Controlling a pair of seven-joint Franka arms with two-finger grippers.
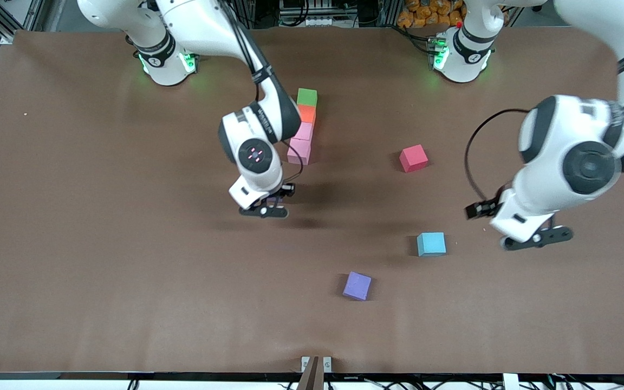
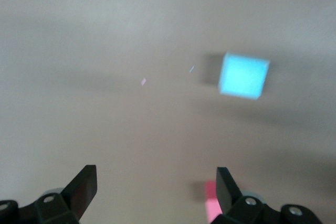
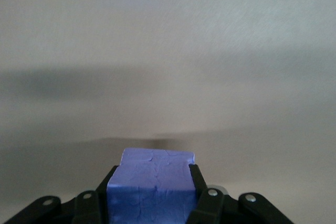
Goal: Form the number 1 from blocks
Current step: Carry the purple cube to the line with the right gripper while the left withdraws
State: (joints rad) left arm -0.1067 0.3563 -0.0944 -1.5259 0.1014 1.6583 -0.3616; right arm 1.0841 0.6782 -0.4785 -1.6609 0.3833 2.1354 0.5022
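Four blocks lie in a straight touching line: green [image 1: 307, 97], orange [image 1: 306, 114], then two light pink ones [image 1: 304, 131] [image 1: 299, 151]. My right gripper [image 1: 265, 210] hangs over bare table just off the pink end of that line. It is shut on a purple block [image 3: 152, 192], which fills the space between its fingers [image 3: 113, 177]. Another purple block [image 1: 357, 285] lies alone on the table, nearer the front camera. My left gripper [image 1: 537, 238] is open and empty, high over the table beside the cyan cube, toward the left arm's end.
A red cube [image 1: 413, 158] sits between the block line and the left arm. A cyan cube [image 1: 431, 244] lies nearer the front camera than it; the left wrist view shows both, cyan [image 2: 244, 75] and red [image 2: 212, 207].
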